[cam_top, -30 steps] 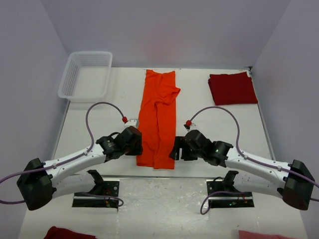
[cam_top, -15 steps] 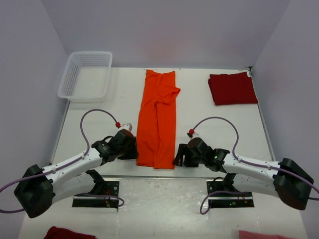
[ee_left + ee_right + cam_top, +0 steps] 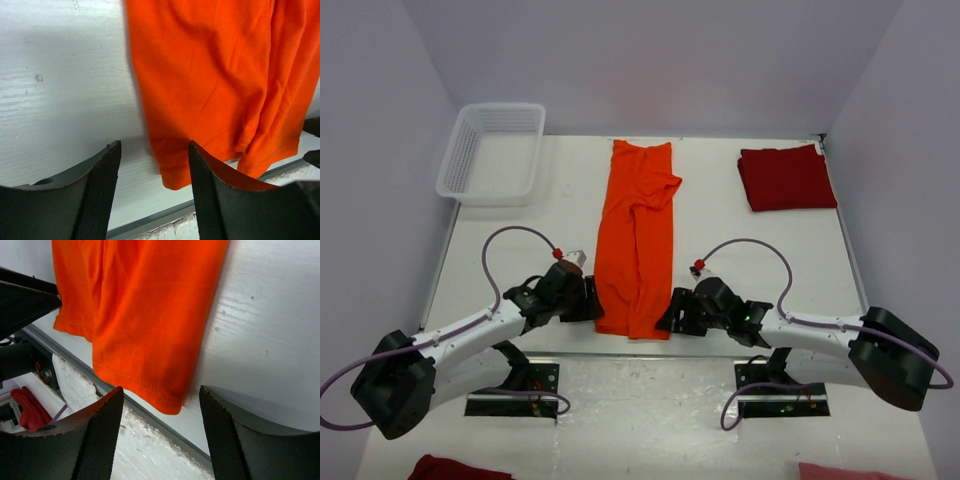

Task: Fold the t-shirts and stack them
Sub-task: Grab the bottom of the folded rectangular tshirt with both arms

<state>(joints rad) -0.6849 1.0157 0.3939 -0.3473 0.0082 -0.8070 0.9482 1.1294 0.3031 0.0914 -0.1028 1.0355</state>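
Note:
The bright orange t-shirt (image 3: 638, 240) lies as a long narrow strip down the middle of the table, its hem at the near edge. A dark red t-shirt (image 3: 786, 178) rests folded at the back right. My left gripper (image 3: 592, 306) is low at the hem's left corner. In the left wrist view the left gripper (image 3: 155, 192) is open, with the orange t-shirt (image 3: 210, 75) corner lying between its fingers, untouched. My right gripper (image 3: 670, 316) sits at the hem's right corner. There the right gripper (image 3: 160, 435) is open, and the orange t-shirt (image 3: 145, 305) corner is just ahead of its gap.
A white lattice basket (image 3: 492, 150) stands at the back left. The table's near edge rail (image 3: 165, 422) runs just below the hem. A dark red cloth (image 3: 460, 468) and a pink cloth (image 3: 850, 470) lie below the arm bases.
Both grippers have slid toward the near edge and down to the hem's two corners. The left jaws have opened wider and the right jaws have narrowed slightly.

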